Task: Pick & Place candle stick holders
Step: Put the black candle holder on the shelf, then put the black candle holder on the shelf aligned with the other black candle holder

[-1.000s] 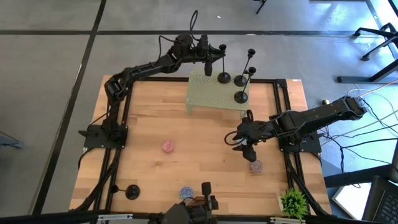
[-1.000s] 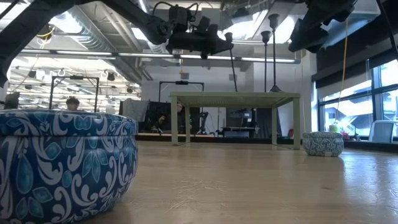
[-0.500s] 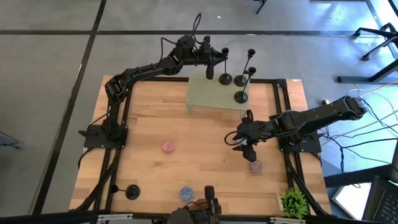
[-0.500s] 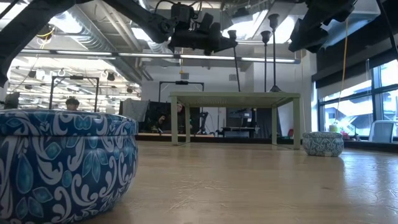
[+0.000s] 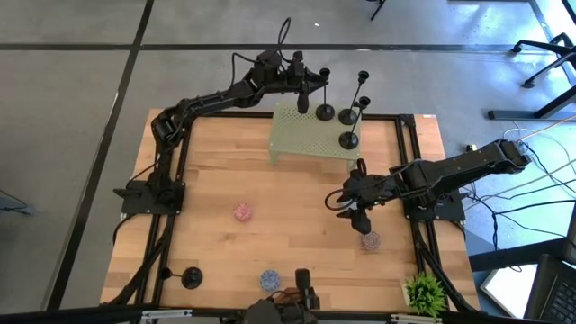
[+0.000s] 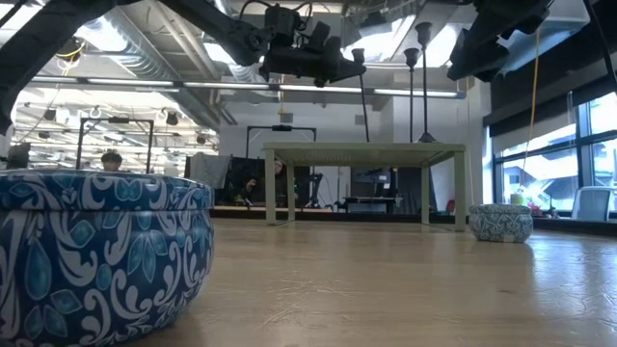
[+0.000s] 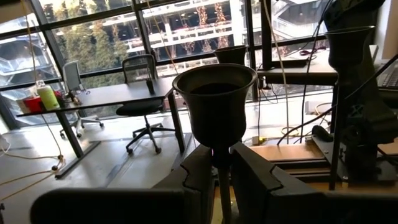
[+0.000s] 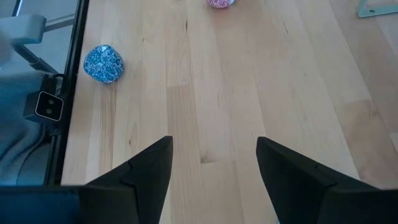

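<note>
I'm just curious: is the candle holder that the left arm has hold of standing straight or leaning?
Upright. In the low view the held holder's stem runs straight down from the left gripper to the green stand.

3 upright black holders [image 5: 348, 138], 1 apart [image 5: 191, 277]

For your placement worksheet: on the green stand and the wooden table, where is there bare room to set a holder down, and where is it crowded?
The green stand is bare on its front-left; its back-right is crowded by three candle stick holders and the left gripper. The wooden table is bare left of the pink ball.
</note>
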